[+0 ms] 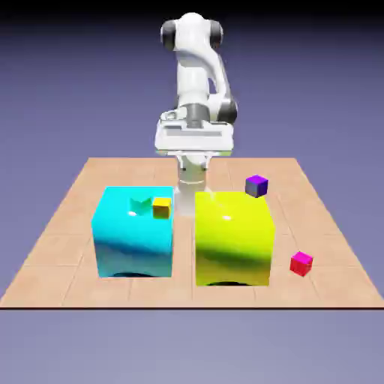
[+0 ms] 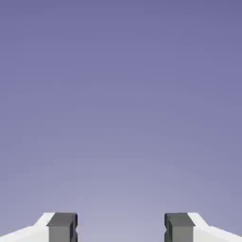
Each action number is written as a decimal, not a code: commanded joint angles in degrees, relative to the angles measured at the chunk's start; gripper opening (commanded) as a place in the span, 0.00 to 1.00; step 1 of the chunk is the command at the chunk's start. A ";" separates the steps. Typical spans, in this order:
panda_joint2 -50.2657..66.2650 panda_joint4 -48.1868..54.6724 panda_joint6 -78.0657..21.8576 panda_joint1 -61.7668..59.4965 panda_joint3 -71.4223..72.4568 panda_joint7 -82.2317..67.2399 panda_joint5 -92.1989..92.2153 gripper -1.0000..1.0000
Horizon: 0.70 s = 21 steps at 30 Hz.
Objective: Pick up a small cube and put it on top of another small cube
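Note:
The tiny red-magenta cube [image 1: 301, 263] lies on the table at the exterior view's right, just right of the big yellow block [image 1: 232, 238]. By that block's far right corner sits the tiny purple cube [image 1: 256, 185]; whether it rests on the block or behind it I cannot tell. My gripper [image 1: 193, 142] hangs high over the table's far edge, well away from both cubes. In the hand view my gripper [image 2: 120, 228] is open, its two grey fingertips [image 2: 61, 227] wide apart with nothing between them, facing only the plain backdrop.
A big cyan block [image 1: 133, 234] stands left of the yellow one. On its top are a tiny orange-yellow cube [image 1: 161, 207] and a small teal piece [image 1: 139, 203]. The tan tiled table [image 1: 67, 225] ends just in front of the blocks.

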 commanded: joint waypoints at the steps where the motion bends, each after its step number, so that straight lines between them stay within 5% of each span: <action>1: 2.02 1.13 -1.46 0.92 1.19 -1.06 -2.50 0.50; 21: 43.03 24.81 -33.30 17.56 21.71 -25.21 -46.39 0.50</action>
